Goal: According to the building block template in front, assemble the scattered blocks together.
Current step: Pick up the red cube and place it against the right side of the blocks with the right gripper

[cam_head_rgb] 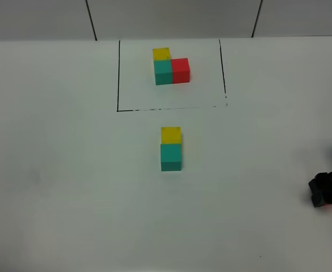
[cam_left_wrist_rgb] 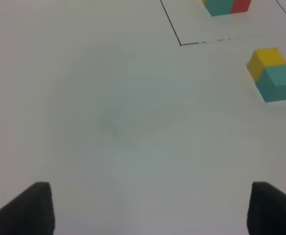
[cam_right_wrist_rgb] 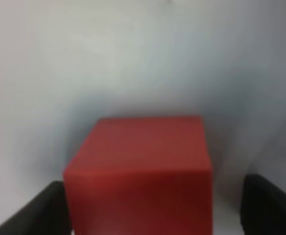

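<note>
The building block template (cam_head_rgb: 170, 69) is an L of yellow, teal-green and red cubes inside a black-line rectangle at the back; its teal and red cubes show in the left wrist view (cam_left_wrist_rgb: 227, 6). The scattered yellow cube (cam_head_rgb: 171, 135) touches the far side of the teal-green cube (cam_head_rgb: 171, 156) at mid-table; both show in the left wrist view (cam_left_wrist_rgb: 272, 73). The scattered red cube (cam_right_wrist_rgb: 140, 171) sits between my right gripper's (cam_right_wrist_rgb: 152, 205) fingers, with a gap on one side. That gripper (cam_head_rgb: 326, 192) is at the right edge. My left gripper (cam_left_wrist_rgb: 150, 208) is open and empty above bare table.
The white table (cam_head_rgb: 69, 170) has a thin black frame line (cam_head_rgb: 118, 73) around the template. Grey wall panels (cam_head_rgb: 41, 17) stand behind the table's far edge.
</note>
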Tool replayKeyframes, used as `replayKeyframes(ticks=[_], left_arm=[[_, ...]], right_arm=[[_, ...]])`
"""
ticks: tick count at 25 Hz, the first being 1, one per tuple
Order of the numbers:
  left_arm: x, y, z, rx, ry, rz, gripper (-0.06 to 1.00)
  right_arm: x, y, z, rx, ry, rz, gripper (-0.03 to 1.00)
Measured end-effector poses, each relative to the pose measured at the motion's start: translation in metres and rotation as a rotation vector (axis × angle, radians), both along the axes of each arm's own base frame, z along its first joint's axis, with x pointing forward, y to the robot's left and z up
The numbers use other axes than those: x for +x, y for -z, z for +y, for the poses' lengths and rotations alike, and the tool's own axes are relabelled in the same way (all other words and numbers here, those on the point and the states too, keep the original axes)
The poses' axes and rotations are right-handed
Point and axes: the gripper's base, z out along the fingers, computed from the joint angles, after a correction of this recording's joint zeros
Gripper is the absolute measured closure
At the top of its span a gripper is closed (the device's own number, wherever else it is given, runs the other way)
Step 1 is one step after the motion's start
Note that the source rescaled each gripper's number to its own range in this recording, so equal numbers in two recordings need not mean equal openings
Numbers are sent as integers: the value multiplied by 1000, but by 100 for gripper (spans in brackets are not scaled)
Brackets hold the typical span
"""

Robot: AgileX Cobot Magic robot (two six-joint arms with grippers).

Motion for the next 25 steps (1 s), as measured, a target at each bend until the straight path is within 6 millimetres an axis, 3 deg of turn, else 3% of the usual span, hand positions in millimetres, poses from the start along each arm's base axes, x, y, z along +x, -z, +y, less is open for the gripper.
replayKeyframes(ticks=[3,5,10,15,18,25], left_arm=[[0,0,0,0,0,0,4],[0,0,0,0,0,0,4],[0,0,0,0,0,0,4],[0,0,0,0,0,0,4],[0,0,0,0,0,0,4],[0,0,0,0,0,0,4]], right_arm=[[1,0,0,-1,2,-7,64],[1,0,0,-1,4,-10,93],[1,-4,0,-2,-11,-17,95],[7,-39,1,-56,-253,-107,95],[15,-58,22,-81,-518,-126,95],[40,-77,100,-173,-1018,-130,95]])
